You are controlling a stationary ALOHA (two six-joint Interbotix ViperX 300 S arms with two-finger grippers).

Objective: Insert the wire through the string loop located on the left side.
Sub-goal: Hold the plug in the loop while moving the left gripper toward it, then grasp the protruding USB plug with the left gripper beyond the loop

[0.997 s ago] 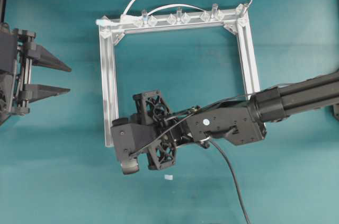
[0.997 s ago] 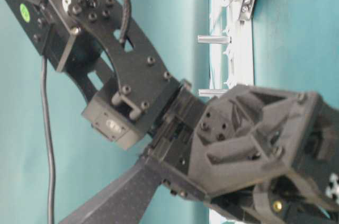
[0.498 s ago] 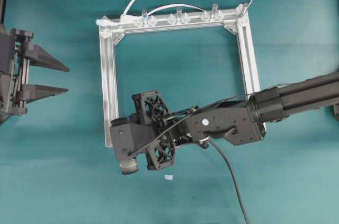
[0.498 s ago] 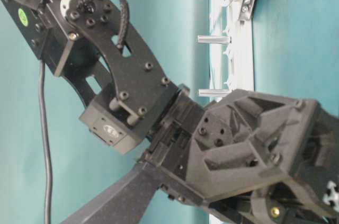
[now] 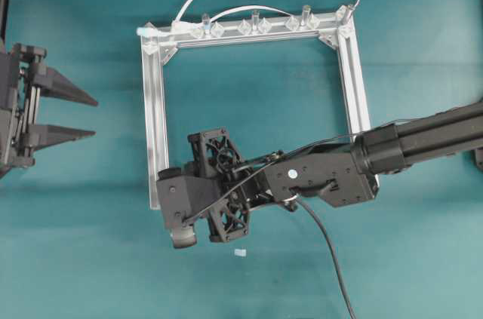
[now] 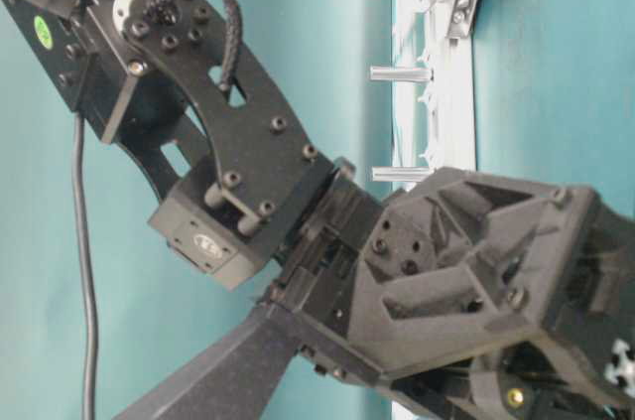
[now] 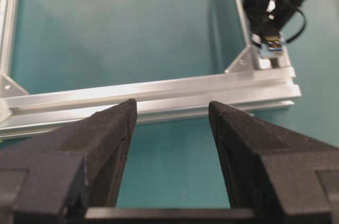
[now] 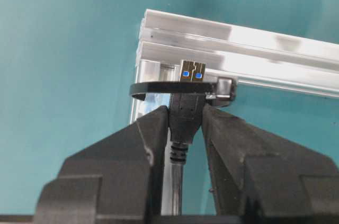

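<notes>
The right gripper (image 8: pixel 185 123) is seen clamped on the moulded body of the small black USB-style plug with a metallic tip (image 8: pixel 191 71) that ends the long thin black flexible wire (image 5: pixel 326 242). The wire trails away from the wrist toward the lower edge of the overhead view.

The thin dark string loop (image 8: pixel 175 87), closed by a small dark fastener at its right end, is fixed at the corner of the silver aluminium frame (image 8: pixel 238 44). In the right wrist view the loop runs crosswise, at right angles to the plug's long axis. The metal tip shows beyond the band and the plug body is crossed by it. It is judged that the tip has entered the loop, though it cannot be told for certain whether the band passes around the plug or only in front of it.

The plug's long axis points straight ahead of the jaws toward the frame corner; further feed would be made along that axis.

The left gripper (image 7: pixel 172 123) stands with its jaws apart and holds nothing. It faces the frame's near rail from outside, well apart from the loop. The right arm is the nearer one.
</notes>
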